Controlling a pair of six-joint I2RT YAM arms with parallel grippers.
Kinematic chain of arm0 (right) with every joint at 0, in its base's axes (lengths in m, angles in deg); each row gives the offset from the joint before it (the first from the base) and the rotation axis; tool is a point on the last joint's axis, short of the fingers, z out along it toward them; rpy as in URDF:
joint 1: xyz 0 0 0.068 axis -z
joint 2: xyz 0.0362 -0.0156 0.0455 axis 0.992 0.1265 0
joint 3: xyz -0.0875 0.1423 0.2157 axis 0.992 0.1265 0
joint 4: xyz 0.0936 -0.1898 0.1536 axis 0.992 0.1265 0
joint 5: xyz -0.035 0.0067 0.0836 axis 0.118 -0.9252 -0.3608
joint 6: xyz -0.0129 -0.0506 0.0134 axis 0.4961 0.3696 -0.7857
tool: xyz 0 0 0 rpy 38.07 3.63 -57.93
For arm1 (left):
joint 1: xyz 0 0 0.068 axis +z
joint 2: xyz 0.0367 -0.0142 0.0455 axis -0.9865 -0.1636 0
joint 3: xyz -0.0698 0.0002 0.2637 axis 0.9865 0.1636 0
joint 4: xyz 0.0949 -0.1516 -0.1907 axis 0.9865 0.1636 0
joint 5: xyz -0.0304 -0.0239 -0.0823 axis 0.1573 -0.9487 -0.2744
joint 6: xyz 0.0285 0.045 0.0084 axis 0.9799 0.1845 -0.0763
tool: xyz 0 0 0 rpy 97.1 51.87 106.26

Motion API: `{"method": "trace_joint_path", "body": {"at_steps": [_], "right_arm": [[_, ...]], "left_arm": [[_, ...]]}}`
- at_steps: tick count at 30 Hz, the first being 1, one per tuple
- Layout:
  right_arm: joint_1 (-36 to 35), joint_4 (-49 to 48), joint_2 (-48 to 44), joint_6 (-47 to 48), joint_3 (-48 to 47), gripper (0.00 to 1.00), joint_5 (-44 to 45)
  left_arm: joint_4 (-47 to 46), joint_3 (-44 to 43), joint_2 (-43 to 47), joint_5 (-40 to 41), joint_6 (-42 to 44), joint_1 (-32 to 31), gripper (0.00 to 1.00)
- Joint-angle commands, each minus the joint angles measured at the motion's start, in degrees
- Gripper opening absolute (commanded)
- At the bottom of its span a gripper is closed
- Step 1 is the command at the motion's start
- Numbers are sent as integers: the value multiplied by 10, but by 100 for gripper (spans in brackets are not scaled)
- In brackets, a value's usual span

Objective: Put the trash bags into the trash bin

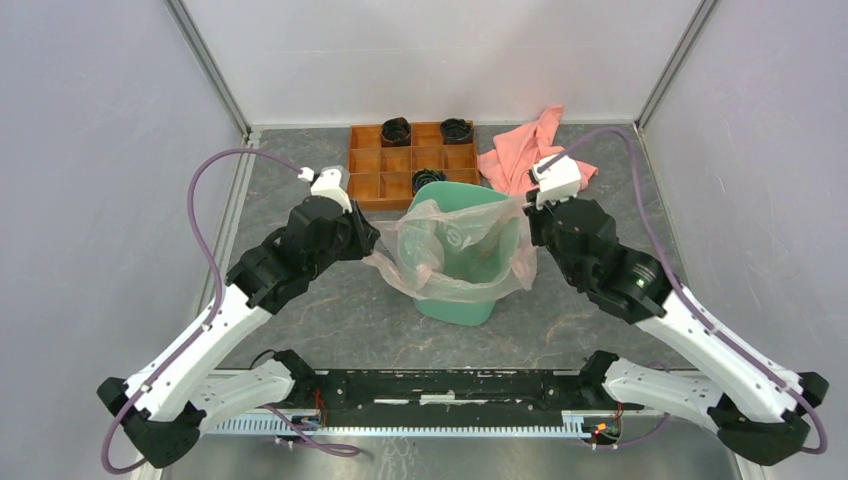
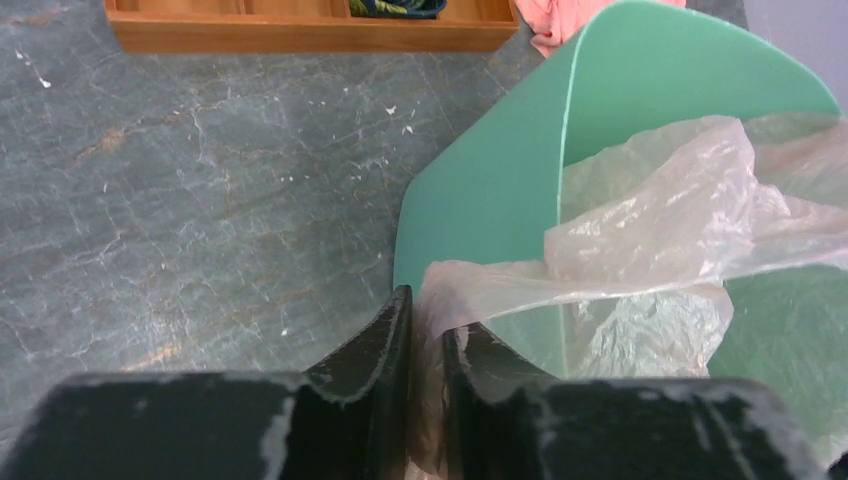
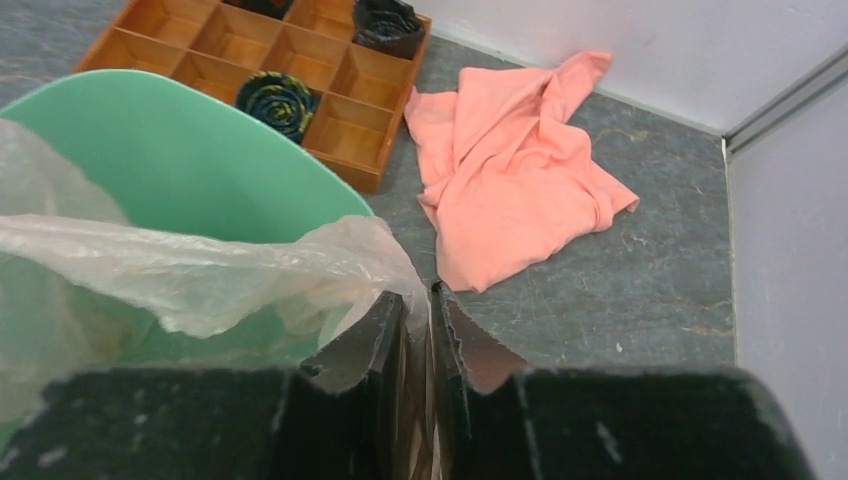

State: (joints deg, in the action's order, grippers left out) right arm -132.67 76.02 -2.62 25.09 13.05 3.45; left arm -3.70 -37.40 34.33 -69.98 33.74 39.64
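Observation:
The mint-green trash bin (image 1: 455, 305) stands mid-table. The translucent pale pink trash bag (image 1: 450, 245) is spread across its mouth, hanging inside and over the near rim. My left gripper (image 1: 368, 240) is shut on the bag's left edge just outside the bin's left rim. My right gripper (image 1: 530, 222) is shut on the bag's right edge at the bin's right rim. In the left wrist view the film (image 2: 640, 230) runs from my jaws (image 2: 428, 320) over the bin wall (image 2: 490, 190). In the right wrist view the film (image 3: 220, 270) is pinched between my jaws (image 3: 418, 305) beside the bin (image 3: 190, 170).
An orange compartmented tray (image 1: 372, 160) with dark rolled items stands behind the bin. A salmon-pink cloth towel (image 1: 520, 150) lies at the back right, right of the tray. Enclosure walls close in on the left, right and back.

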Motion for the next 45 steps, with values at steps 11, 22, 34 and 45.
{"method": "trace_joint_path", "body": {"at_steps": [11, 22, 34, 45], "right_arm": [[210, -134, 101, 24, 20, 53, -278], [270, -82, 143, 18, -9, 94, -385], [270, 50, 49, -1, -57, 98, -475], [270, 19, 13, -7, -43, 58, -387]], "left_arm": [[-171, 27, -80, -197, 8, 167, 2], [-293, 94, -154, -312, -25, 213, 2], [-340, 149, -147, -357, -48, 213, 2], [-343, 170, -123, -360, -69, 213, 2]]}}
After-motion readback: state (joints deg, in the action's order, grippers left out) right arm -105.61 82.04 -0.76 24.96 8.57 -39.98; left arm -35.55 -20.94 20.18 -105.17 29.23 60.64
